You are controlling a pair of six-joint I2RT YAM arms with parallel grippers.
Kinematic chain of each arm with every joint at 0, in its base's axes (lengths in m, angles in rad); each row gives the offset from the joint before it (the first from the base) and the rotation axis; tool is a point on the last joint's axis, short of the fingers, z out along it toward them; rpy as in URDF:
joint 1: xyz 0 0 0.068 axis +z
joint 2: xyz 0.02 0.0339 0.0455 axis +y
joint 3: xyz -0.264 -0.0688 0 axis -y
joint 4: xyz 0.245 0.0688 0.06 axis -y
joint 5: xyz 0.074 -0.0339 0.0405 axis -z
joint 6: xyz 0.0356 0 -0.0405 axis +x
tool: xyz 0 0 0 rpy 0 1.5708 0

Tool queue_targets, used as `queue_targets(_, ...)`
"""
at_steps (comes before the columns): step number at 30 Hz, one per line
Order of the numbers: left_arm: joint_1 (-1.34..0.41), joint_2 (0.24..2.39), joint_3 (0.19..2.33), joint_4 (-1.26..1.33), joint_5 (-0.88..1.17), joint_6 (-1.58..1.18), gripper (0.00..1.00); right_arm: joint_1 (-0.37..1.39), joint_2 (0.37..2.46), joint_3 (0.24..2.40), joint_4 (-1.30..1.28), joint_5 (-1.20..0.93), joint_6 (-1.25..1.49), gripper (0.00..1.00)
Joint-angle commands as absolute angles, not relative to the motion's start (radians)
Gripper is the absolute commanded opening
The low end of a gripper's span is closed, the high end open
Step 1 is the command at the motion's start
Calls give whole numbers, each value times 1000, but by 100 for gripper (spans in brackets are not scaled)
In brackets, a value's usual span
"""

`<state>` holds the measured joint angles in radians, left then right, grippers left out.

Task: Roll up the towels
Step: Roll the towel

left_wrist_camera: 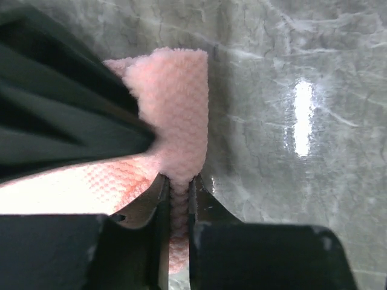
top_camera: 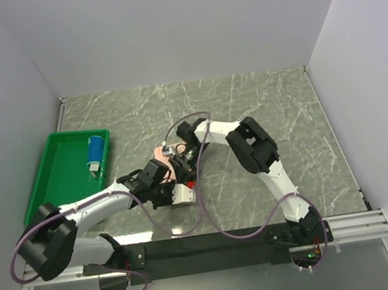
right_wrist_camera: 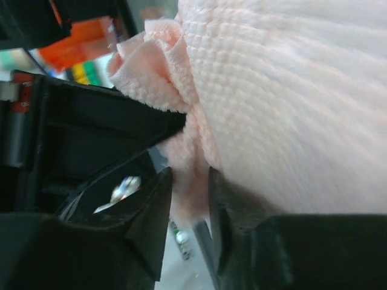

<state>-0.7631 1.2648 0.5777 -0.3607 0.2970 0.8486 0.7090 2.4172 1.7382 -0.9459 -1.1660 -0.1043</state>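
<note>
A pink towel (top_camera: 161, 155) lies mid-table, mostly hidden under both grippers in the top view. In the left wrist view the pink towel (left_wrist_camera: 175, 121) is partly rolled, and my left gripper (left_wrist_camera: 177, 199) is shut on its edge. My left gripper (top_camera: 162, 183) sits at the towel's near side. In the right wrist view the towel (right_wrist_camera: 278, 103) fills the frame, and my right gripper (right_wrist_camera: 190, 199) is opening around a bunched fold of it. My right gripper (top_camera: 179, 160) is right beside the left one. A rolled blue towel (top_camera: 95, 150) lies in the green tray.
The green tray (top_camera: 54, 179) stands at the left of the marble table (top_camera: 260, 100), close to the left wall. White walls enclose the back and both sides. The black base rail (top_camera: 214, 244) runs along the near edge.
</note>
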Motion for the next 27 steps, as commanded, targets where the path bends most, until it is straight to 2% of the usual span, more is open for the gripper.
queue_targets(1, -753, 1373, 629, -593, 399, 827, 1, 606, 2254, 1749, -933, -1023, -149, 40)
queue_targets(2, -741, 1390, 638, -616, 423, 831, 1, 585, 2232, 1750, -936, -1020, -152, 46)
queue_targets(4, -726, 1426, 664, -664, 452, 844, 1, 529, 2163, 1759, -940, -973, -167, 48)
queue_targets(6, -697, 1453, 687, -681, 480, 842, 1, 480, 2090, 1753, -946, -931, -186, 55)
queue_targets(13, -582, 1707, 912, -889, 584, 822, 1, 336, 1737, 1550, -796, -790, -160, 56)
queue_targets(18, -450, 1931, 1067, -1021, 692, 853, 1, 313, 1482, 1369, -730, -755, -176, 53)
queue_targets(22, -384, 2052, 1181, -1098, 726, 890, 1, 357, 1341, 1241, -701, -700, -219, 49)
queue_targets(26, -344, 2149, 1256, -1158, 752, 923, 1, 561, 1310, 1154, -696, -548, -302, 46)
queue_targets(27, -342, 2178, 1273, -1166, 749, 926, 1, 671, 1333, 1146, -693, -469, -328, 46)
